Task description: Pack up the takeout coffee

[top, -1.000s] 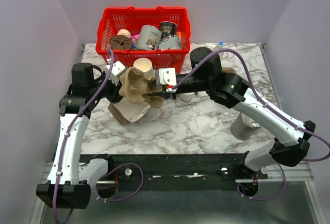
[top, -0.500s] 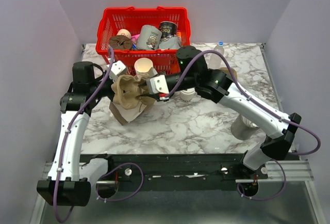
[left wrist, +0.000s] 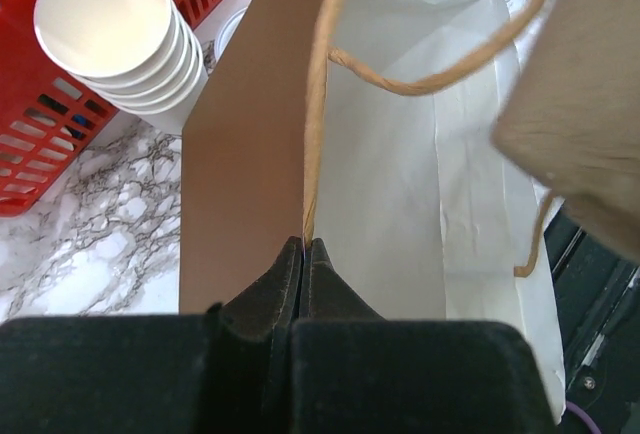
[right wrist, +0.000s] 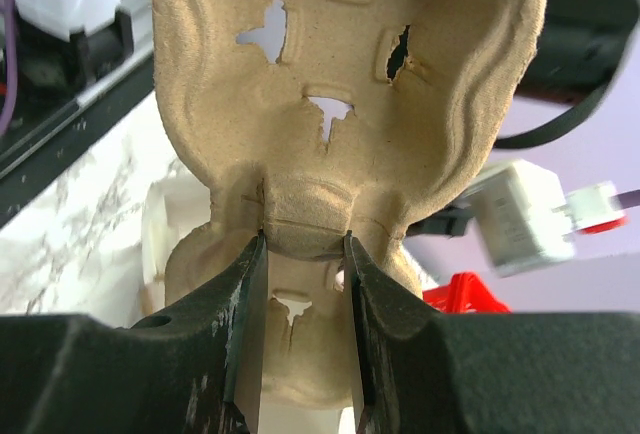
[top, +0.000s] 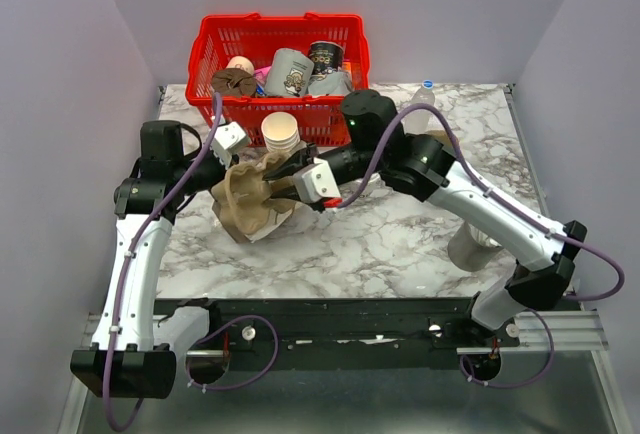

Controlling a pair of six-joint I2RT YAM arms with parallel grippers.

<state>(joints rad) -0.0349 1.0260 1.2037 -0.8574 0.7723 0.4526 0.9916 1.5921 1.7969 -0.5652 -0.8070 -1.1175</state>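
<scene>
The takeout coffee (top: 466,245) stood unpacked near the right edge of the table (top: 400,239). The left pincer (left wrist: 303,247) was clamped on the twisted handle of the paper bag (left wrist: 250,154), and the right pincer (right wrist: 305,239) on the pulp carrier (right wrist: 340,104) above its mouth. Neither carrier nor coffee looked packed yet.

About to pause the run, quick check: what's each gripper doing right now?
The left gripper: closed, holding the paper bag by its twisted handle.
The right gripper: closed, holding the cup carrier.
</scene>
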